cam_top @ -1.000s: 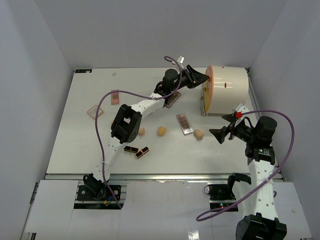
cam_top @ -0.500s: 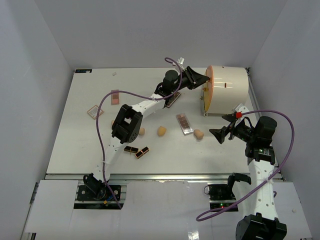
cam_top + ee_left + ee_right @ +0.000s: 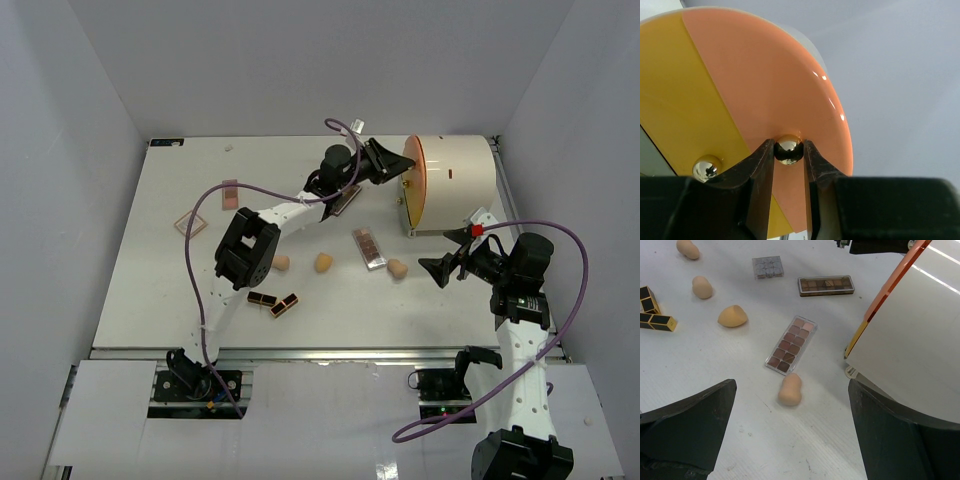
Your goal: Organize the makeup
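- While the fingers (image 3: 760,172) of the left gripper (image 3: 789,146) are clamped tight on a small gold knob (image 3: 788,153), the step in hand looks like opening the orange door (image 3: 780,85) of the cream drum (image 3: 462,180), so the makeup can go inside
- A second gold knob (image 3: 707,168) sits close by, on the yellow part (image 3: 685,100) of the same door
- The drum stands in the far right corner of the desk (image 3: 150,300)
- The right gripper (image 3: 440,258) has its fingers (image 3: 685,435) wide apart and holds nothing; it hangs near the right edge of the desk, on the near side of the drum
- Just below it lies a peach sponge (image 3: 790,389), right beside the end of a pink and brown palette (image 3: 791,345)
- Three more sponges (image 3: 732,316) lie in the middle of the desk, and the black and gold lipstick tubes (image 3: 652,312) lie nearer the near edge
- A grey square palette (image 3: 767,266) and a long brown palette (image 3: 826,285) lie further toward the far edge
- None of the makeup is in the drum as far as I can see, so the tidying has hardly begun
- The door still looks shut
- Next, I think the left arm must pull the knob round in a curve, the way a door swings, and keep squeezing, because the knob is small, round and shiny and could slip out
- Then the right gripper could drop down on the near sponge
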Robot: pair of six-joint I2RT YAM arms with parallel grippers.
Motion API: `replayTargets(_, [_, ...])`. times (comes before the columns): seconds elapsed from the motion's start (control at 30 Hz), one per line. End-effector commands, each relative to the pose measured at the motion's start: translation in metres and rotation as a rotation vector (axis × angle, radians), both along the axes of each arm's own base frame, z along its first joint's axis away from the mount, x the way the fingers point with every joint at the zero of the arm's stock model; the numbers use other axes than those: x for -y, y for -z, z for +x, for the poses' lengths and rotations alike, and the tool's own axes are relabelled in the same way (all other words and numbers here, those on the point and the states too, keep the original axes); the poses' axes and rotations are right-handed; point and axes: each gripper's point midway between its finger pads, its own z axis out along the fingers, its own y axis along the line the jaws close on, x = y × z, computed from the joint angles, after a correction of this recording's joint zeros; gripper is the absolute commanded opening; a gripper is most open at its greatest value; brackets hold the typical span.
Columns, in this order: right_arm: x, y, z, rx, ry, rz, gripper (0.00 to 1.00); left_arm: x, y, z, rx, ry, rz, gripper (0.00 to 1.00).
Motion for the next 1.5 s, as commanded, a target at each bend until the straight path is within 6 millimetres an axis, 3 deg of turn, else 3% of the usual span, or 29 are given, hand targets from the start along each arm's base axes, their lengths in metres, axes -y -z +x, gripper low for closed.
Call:
replayTargets(0.0, [0.002, -0.004, 0.003, 0.038, 0.004, -0.014, 1.00, -0.022, -0.057, -0.026, 0.114, 0.015, -0.018, 0.12])
replayTargets(0.37, [0.003, -0.002, 0.003, 0.038, 0.008, -0.018, 1.00, -0.057, -0.059, -0.035, 0.126, -0.005, 0.014, 0.12])
replayTargets(0.8, [0.001, -0.001, 0.002, 0.038, -0.005, -0.016, 1.00, -0.079, -0.058, -0.041, 0.120, -0.013, 0.030, 0.15])
replayTargets(0.83, [0.001, -0.001, 0.002, 0.038, -0.006, -0.016, 1.00, -0.079, -0.058, -0.042, 0.117, -0.008, 0.032, 0.17])
replayTargets(1.03, [-0.001, 0.000, 0.000, 0.039, -0.025, -0.015, 0.99, -0.075, -0.056, -0.043, 0.088, 0.023, 0.038, 0.60])
replayTargets(1.17, [-0.003, 0.001, -0.003, 0.038, -0.044, -0.017, 0.99, -0.080, -0.058, -0.043, 0.097, 0.006, 0.055, 0.78])
replayTargets(1.47, [-0.010, 0.004, -0.010, 0.031, -0.110, -0.019, 0.97, -0.135, -0.077, -0.042, 0.152, -0.097, 0.120, 0.83])
